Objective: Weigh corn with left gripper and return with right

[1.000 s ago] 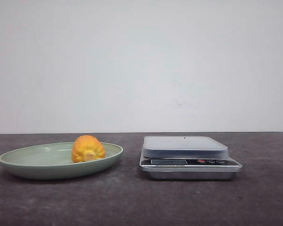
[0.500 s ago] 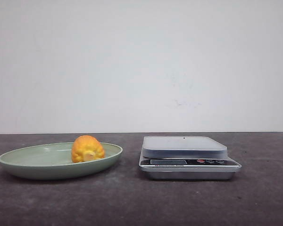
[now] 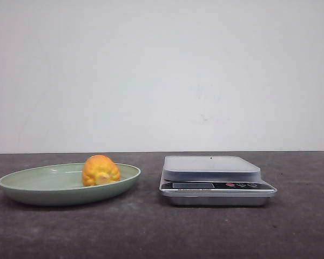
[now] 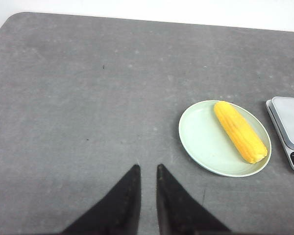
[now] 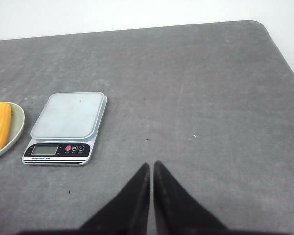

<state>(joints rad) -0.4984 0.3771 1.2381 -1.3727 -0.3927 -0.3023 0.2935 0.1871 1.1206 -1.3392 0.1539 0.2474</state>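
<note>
The corn [image 3: 100, 170] is a yellow-orange cob lying in the green plate [image 3: 32, 186] at the left of the table, its pale cut end toward the front camera. In the left wrist view the corn [image 4: 240, 131] shows as a long cob lying across the plate [image 4: 201, 142]. The silver kitchen scale [image 3: 211, 168] stands right of the plate with nothing on it. My left gripper [image 4: 148, 167] hangs above bare table, well clear of the plate, jaws a narrow gap apart and empty. My right gripper [image 5: 151, 164] is shut and empty, apart from the scale [image 5: 68, 115].
The dark grey table [image 3: 151, 232] ends at a white wall behind. Its rounded far corners show in both wrist views. No arm shows in the front view. Most of the corn shows at the edge of the right wrist view.
</note>
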